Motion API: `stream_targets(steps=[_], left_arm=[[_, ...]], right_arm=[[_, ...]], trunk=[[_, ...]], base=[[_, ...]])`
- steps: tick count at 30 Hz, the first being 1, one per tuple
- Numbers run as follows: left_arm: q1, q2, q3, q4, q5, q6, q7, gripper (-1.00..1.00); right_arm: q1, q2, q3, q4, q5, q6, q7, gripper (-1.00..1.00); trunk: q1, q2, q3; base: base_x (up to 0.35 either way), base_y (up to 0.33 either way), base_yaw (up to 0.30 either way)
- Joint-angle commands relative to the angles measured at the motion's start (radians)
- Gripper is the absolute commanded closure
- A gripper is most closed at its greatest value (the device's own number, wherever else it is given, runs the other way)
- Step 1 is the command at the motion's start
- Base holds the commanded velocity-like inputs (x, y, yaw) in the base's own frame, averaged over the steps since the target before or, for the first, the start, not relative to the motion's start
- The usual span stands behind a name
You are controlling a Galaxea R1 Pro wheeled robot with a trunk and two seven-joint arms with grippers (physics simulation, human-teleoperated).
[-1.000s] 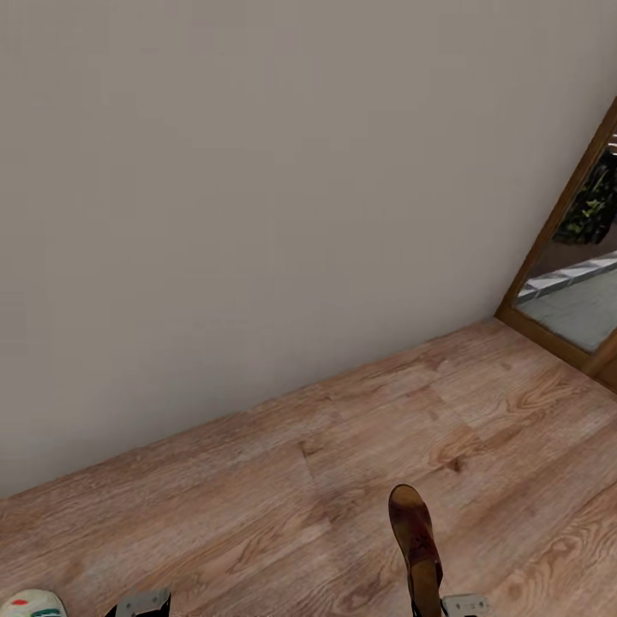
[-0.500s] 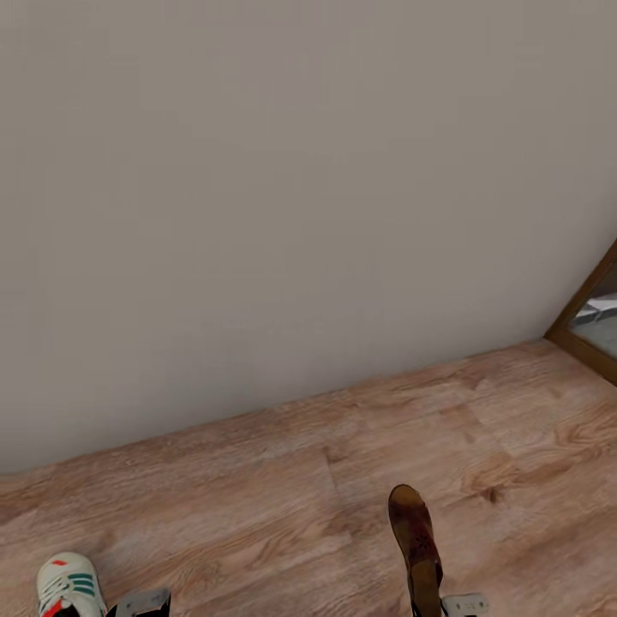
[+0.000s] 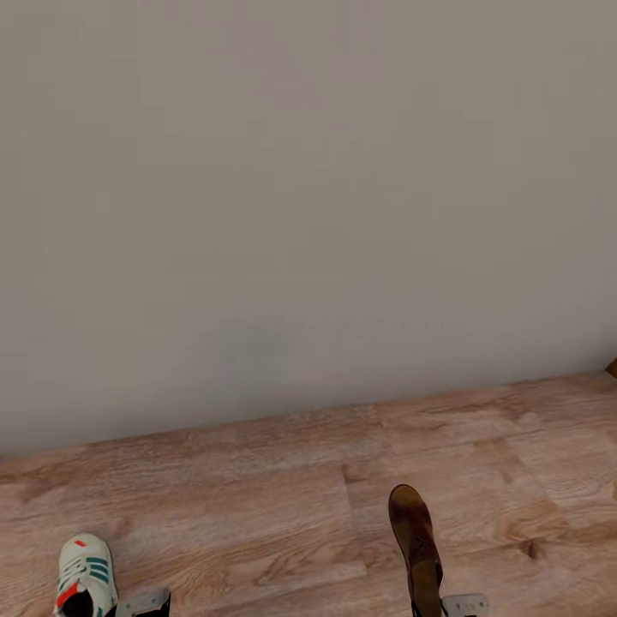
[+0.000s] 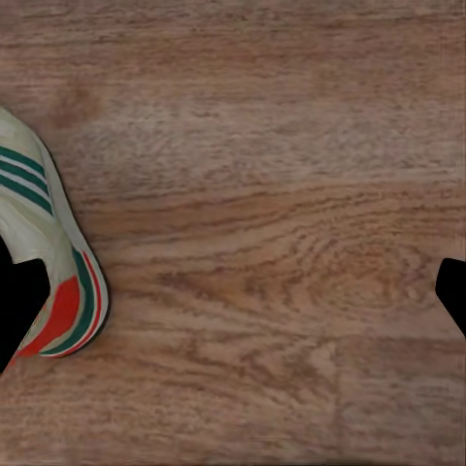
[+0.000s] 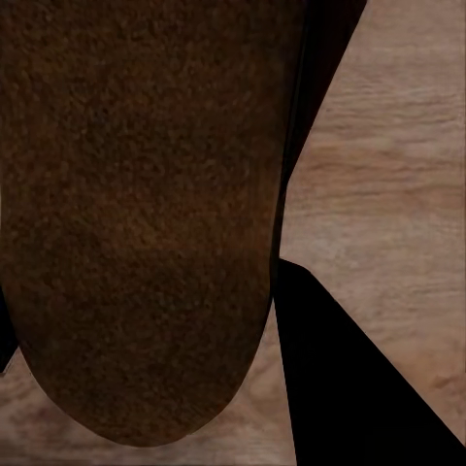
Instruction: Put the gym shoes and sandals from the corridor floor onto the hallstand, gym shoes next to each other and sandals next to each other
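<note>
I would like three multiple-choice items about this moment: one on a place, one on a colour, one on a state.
1. Where does the gym shoe lie?
A) on a shelf
B) on the floor, at the head view's lower left
C) against the wall

2. What colour are its side stripes?
A) teal-green
B) blue
C) black

3. What is the state of the sandal?
A) flat on the floor
B) on a rack
C) held up in the right gripper

Answers:
1 B: it rests on the planks, near the left gripper.
2 A: the left wrist view shows teal-green stripes.
3 C: it rises from the right jaws, above the planks.
</note>
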Motion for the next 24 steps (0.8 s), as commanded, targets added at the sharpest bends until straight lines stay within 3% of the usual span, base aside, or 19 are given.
stream_targets(steps=[1, 24], left_arm=[[-0.001, 0.0, -0.002, 0.001, 0.003, -0.003, 0.002, -1.0], [-0.001, 0.0, -0.002, 0.001, 0.003, -0.003, 0.003, -1.0]], right_arm=[[0.0, 0.0, -0.001, 0.0, 0.002, -0.003, 0.0, 1.0], [0.0, 0.0, -0.001, 0.0, 0.002, -0.004, 0.0, 1.0]], trunk=[[0.0, 0.0, 0.0], [0.0, 0.0, 0.023]], base=[[0.011, -0.007, 0.267], [0.001, -0.001, 0.222]])
